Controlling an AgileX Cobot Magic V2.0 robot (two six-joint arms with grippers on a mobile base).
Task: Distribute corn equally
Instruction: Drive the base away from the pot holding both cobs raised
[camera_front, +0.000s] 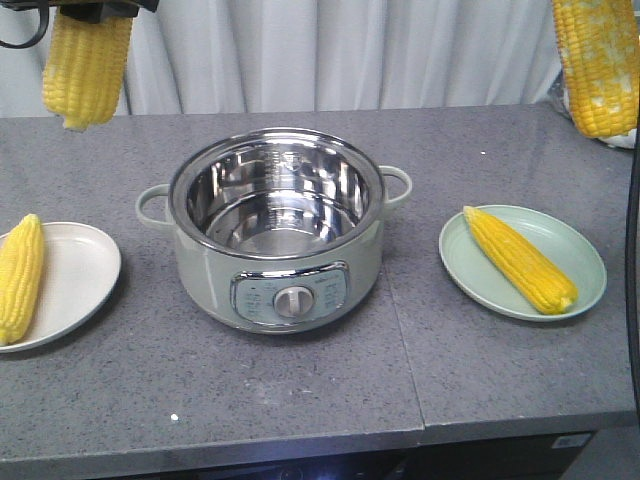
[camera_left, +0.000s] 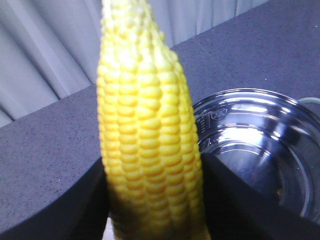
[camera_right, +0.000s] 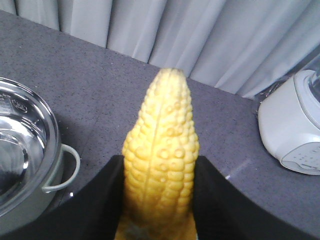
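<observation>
My left gripper is shut on a yellow corn cob, which hangs high at the top left of the front view. My right gripper is shut on another cob, hanging at the top right and showing pale patches. A third cob lies on the white plate at the left. On the green plate at the right lies one more cob.
A steel-lined electric pot stands empty in the middle of the grey counter, with handles at both sides. A white appliance sits at the back right. Curtains hang behind the counter.
</observation>
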